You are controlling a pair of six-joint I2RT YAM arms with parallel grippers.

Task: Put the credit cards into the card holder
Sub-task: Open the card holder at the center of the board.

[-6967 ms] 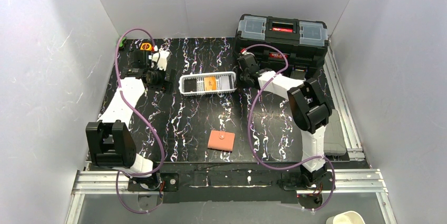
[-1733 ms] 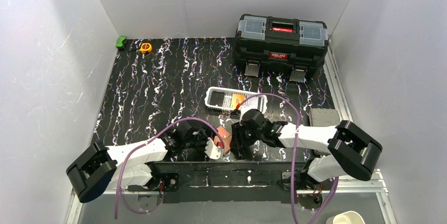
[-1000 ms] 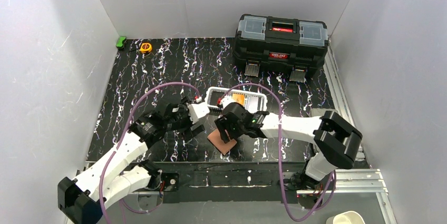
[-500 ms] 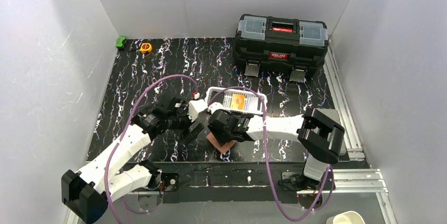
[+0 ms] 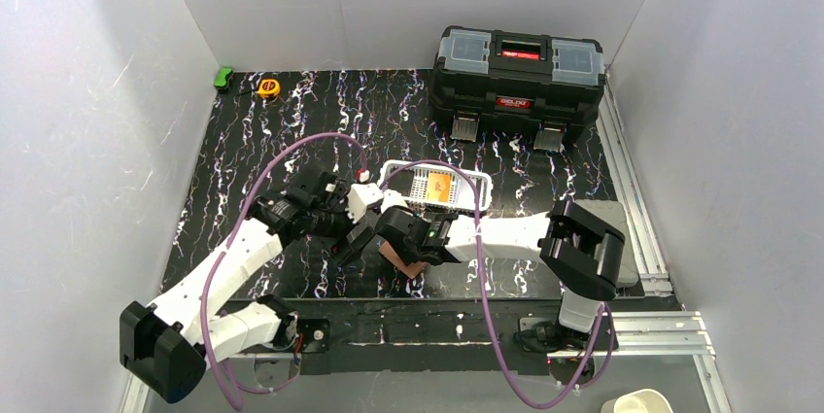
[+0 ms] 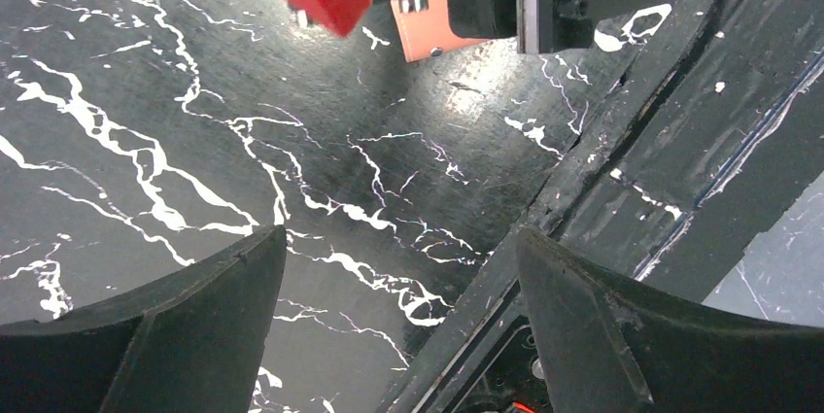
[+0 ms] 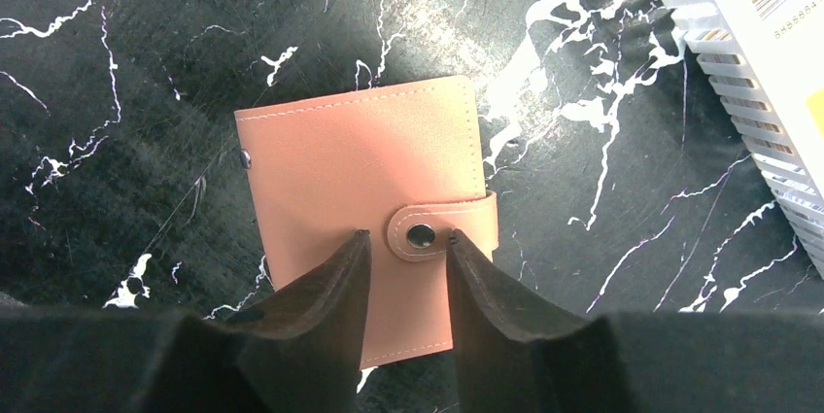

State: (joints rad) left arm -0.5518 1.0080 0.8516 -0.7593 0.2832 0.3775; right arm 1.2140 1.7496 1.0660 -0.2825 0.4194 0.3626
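Observation:
The salmon-pink card holder (image 7: 360, 180) lies closed and flat on the black marbled table, its snap tab (image 7: 439, 228) fastened. In the top view the card holder (image 5: 408, 263) shows partly under my right gripper. My right gripper (image 7: 406, 236) hangs just over it, jaws a little apart, one on either side of the snap and gripping nothing. My left gripper (image 6: 394, 243) is wide open and empty, just left of the holder (image 6: 437, 32), near the table's front edge. An orange credit card (image 5: 440, 187) and a pale one (image 5: 424, 183) lie in the white basket (image 5: 470, 201).
The white slotted basket (image 7: 768, 83) stands close behind and to the right of the holder. A black toolbox (image 5: 518, 71) is at the back right. A yellow tape measure (image 5: 268, 87) and a green object (image 5: 223, 77) are at the back left. The table's front rail (image 6: 622, 160) runs beneath my left gripper.
Both arms came from the back of the table to the front, and the basket now stands nearer and more to the right. In the last half second my right gripper shifted slightly left over the holder.

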